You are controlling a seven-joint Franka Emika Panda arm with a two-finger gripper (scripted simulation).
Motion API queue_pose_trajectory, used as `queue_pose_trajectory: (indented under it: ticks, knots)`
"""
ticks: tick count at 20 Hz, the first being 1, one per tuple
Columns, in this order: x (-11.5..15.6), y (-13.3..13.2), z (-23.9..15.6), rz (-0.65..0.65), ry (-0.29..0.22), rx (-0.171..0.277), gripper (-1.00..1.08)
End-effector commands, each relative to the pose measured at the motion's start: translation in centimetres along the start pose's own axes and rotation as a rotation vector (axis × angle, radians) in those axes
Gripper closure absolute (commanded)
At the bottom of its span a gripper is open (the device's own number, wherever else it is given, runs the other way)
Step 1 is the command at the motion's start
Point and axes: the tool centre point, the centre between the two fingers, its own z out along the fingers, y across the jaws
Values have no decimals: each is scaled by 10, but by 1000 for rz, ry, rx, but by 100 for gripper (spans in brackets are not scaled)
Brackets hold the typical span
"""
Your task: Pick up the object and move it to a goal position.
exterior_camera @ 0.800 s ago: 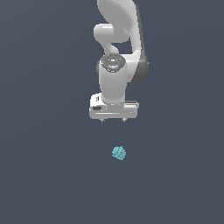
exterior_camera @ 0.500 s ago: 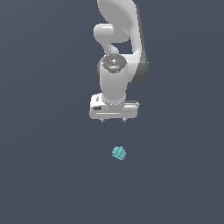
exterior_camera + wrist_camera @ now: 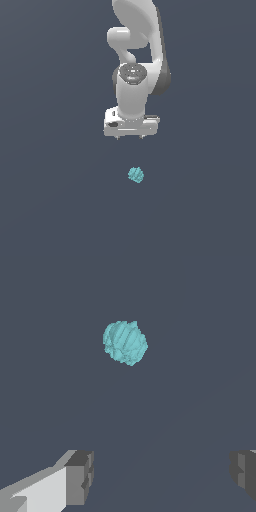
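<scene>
The object (image 3: pixel 135 175) is a tiny teal, lumpy, faceted blob lying on the dark grey floor, well apart from the arm. In the wrist view the object (image 3: pixel 125 342) shows whole, ahead of the fingers. My white gripper (image 3: pixel 129 137) hangs pointing down above the floor, behind the object in the exterior view and a little to the exterior view's left of it. Its jaws stand wide apart and hold nothing. In the wrist view one grey fingertip (image 3: pixel 80 476) shows, and the other sits at the frame's edge, with the gripper's (image 3: pixel 162 473) gap empty.
A plain dark grey floor (image 3: pixel 50 200) fills both views. The white arm (image 3: pixel 137 45) rises behind the gripper. No goal marker shows.
</scene>
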Motion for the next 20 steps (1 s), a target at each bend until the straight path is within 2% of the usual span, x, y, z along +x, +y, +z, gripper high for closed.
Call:
queue_pose_trajectory:
  ticks: [1,10,20]
  knots:
    - [1,0,1,-11,0,0,-92]
    - [15,-4,7,-137,0,-5,-92]
    - [45,-11,22,-407,1,-9,-92]
